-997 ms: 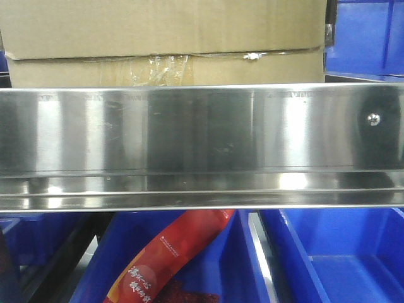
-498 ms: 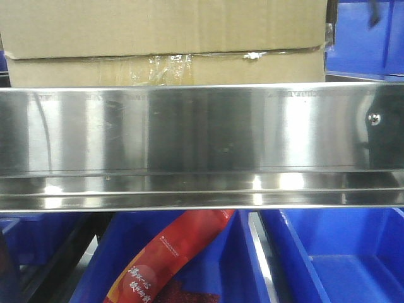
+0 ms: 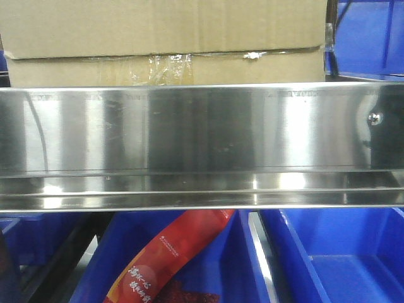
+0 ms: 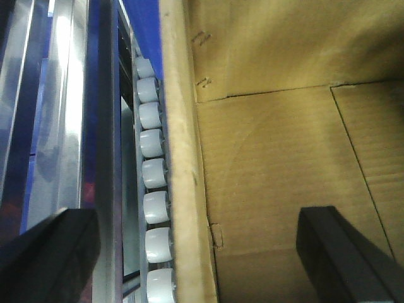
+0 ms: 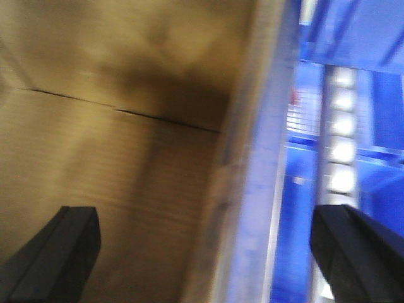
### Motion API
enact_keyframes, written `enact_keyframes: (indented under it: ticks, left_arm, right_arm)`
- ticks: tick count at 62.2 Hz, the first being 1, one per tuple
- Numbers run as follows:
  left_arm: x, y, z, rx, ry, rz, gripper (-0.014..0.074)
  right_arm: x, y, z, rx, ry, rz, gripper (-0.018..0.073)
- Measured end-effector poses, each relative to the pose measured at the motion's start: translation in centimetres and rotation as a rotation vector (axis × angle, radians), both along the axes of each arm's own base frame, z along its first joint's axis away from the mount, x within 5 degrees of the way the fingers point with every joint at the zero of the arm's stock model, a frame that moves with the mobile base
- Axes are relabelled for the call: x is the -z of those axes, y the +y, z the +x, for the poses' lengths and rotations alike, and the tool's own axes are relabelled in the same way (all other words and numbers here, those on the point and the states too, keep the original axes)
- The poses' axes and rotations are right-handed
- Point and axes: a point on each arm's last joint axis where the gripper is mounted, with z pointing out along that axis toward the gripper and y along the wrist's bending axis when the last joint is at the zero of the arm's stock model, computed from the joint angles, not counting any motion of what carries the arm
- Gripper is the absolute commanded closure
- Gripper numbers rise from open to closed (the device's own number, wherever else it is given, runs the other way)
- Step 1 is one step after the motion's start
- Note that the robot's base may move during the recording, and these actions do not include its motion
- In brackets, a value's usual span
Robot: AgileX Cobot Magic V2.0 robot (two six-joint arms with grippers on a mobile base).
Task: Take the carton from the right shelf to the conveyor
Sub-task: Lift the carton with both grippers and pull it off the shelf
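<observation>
The brown carton sits on the right shelf behind its shiny steel front rail, with wrinkled tape along the seam. In the left wrist view my left gripper is open. Its dark fingers straddle the carton's left vertical edge without touching it. In the blurred right wrist view my right gripper is open too, straddling the carton's right edge. Part of my right gripper shows at the upper right of the front view. The conveyor is out of view.
White rollers run along the shelf beside the carton, and again on the right side. Blue bins stand below the rail, one holding a red packet. Another blue bin stands right of the carton.
The carton and rail stay put. My dark right gripper finger at the upper right of the front view has shifted left, and the dark reflections on the rail have moved.
</observation>
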Motion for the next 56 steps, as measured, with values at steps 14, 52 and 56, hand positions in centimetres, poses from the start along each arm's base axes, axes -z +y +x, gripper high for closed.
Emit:
enact_keyframes:
  ticks: [14,52,56]
  left_arm:
    - [0.2,0.6,0.2,-0.015,0.005,-0.003,0.0323]
    - [-1.9,0.6,-1.5,-0.006,-0.036,-0.049,0.0596]
    - [-3.3,0.8,-2.8,0.001,-0.072,-0.071,0.0596]
  right_arm:
    - [0.7,0.2,0.5,0.001,0.015,-0.009,0.0351]
    - [-1.3,-0.5,-1.1,0.009,-0.019,0.001,0.0629]
    - [-2.8,-0.9,-2.3,0.011,-0.055,0.017,0.0629]
